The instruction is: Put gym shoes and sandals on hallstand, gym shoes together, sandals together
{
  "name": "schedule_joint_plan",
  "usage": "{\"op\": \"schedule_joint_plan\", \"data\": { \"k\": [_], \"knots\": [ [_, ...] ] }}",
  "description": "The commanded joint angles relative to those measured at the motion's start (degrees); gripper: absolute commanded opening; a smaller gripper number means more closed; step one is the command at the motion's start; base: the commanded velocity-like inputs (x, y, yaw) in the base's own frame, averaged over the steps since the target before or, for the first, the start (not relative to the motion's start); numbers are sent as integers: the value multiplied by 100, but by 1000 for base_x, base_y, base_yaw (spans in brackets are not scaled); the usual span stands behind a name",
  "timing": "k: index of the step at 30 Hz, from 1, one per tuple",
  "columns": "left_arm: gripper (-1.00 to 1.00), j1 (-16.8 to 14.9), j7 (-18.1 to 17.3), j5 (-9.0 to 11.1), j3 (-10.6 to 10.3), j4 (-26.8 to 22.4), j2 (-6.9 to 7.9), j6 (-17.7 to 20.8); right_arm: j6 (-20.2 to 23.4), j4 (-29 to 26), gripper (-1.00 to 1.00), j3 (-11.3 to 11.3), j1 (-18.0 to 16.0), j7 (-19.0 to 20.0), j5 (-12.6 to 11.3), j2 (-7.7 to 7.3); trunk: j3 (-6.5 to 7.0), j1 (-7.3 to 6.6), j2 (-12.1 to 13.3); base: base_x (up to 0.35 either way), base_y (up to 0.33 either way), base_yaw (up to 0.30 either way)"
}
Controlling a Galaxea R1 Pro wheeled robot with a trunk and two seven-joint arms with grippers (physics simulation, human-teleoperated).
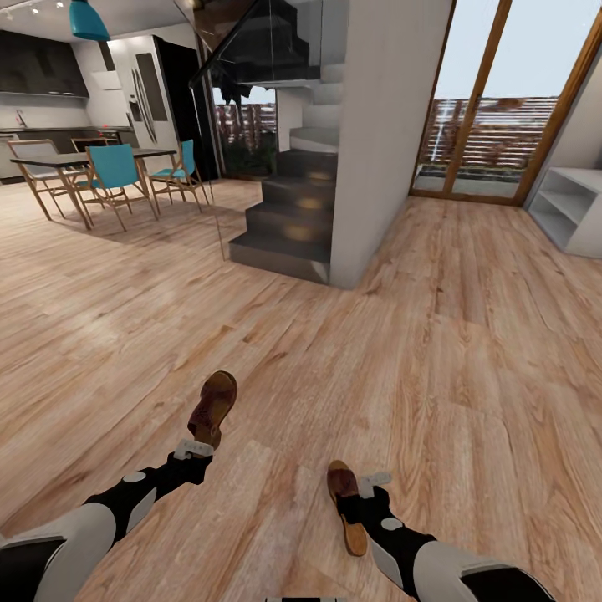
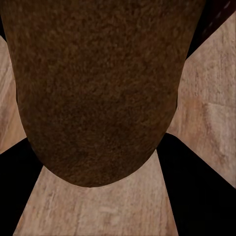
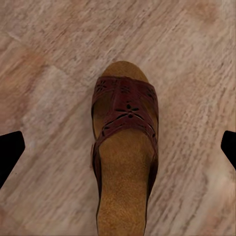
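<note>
Wood-plank corridor floor stretches out ahead of me, light brown with the grain showing, and both sandals are with my arms at the near edge of the head view. My left gripper has the left-hand sandal by one end, clamped on it, the shoe tilted up on its edge away from me; from my left wrist its brown footbed looms right up against the lens, my dark fingers flanking it over the planks. The other sandal lies flat, below my right gripper and clear of it. My right wrist looks straight down on it: tan footbed, dark brown cut-out strap, dark fingertips at either edge of the frame, well apart with the sandal between them, nothing gripped. Farther out, the white hallstand sits against the wall on the right, beside the tall glazed doors. A dark staircase rises mid-room next to a white wall block, and over on the left stands a dining table with blue chairs.
</note>
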Motion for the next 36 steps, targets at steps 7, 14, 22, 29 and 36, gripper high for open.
{"op": "schedule_joint_plan", "data": {
  "k": [7,14,22,29,36],
  "knots": [
    [-100,0,-11,3,3,0,-5,1,-9,-3,100,-2,33,88,-2,-1,0,0,0,120,104,0],
    [-100,0,-11,3,4,0,-8,1,-12,-2,100,-8,37,97,-15,-7,0,0,0,17,15,0],
    [-100,0,-11,3,4,0,-8,1,-24,-6,100,-16,50,97,-32,-14,-31,0,0,2,2,0],
    [-100,0,-11,3,4,0,-9,1,-37,-7,100,-25,74,93,-49,-23,-91,0,0,0,0,0],
    [-100,0,-11,3,4,0,-9,1,-39,-7,100,-29,145,90,-52,-33,-156,0,0,0,0,0]
  ]
}}
